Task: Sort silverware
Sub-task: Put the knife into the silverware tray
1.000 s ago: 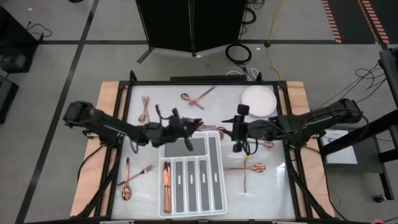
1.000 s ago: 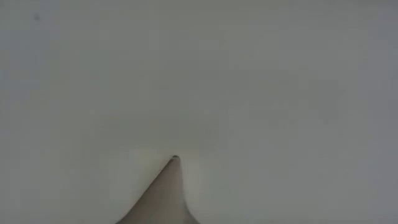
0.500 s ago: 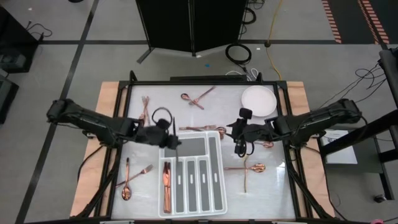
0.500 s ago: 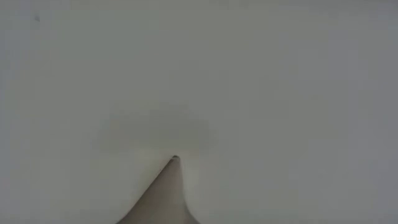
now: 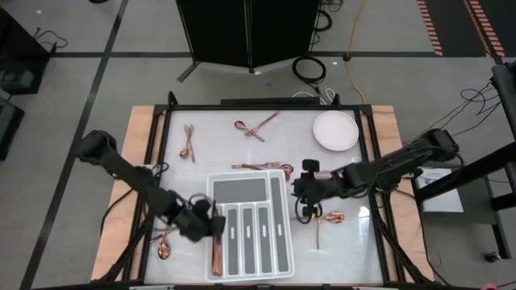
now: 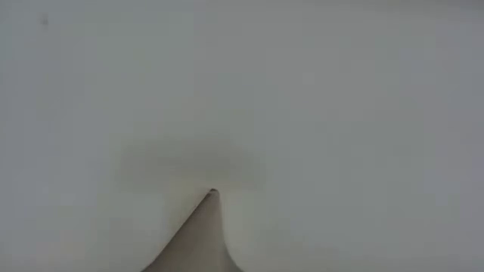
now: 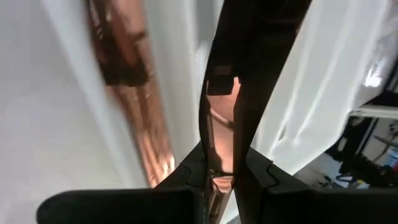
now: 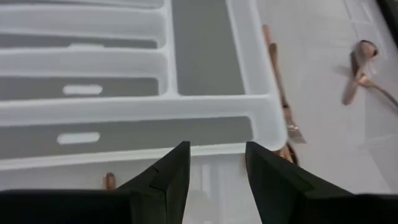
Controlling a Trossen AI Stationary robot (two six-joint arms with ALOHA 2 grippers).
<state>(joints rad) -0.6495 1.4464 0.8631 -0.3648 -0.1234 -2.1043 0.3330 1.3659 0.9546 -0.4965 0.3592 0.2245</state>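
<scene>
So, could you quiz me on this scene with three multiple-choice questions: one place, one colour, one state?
1. Where is the round plate? A) on the table, outside the divided tray B) inside the tray C) under the left arm
2. What colour is the silverware? A) silver B) copper C) black
3. How is the right end effector? A) open, holding nothing B) clamped on a fork C) gripping the plate
Answers: 1 A, it sits apart from the tray; 2 B, every piece shines copper; 3 A, its jaws stand apart with nothing between them.
</scene>
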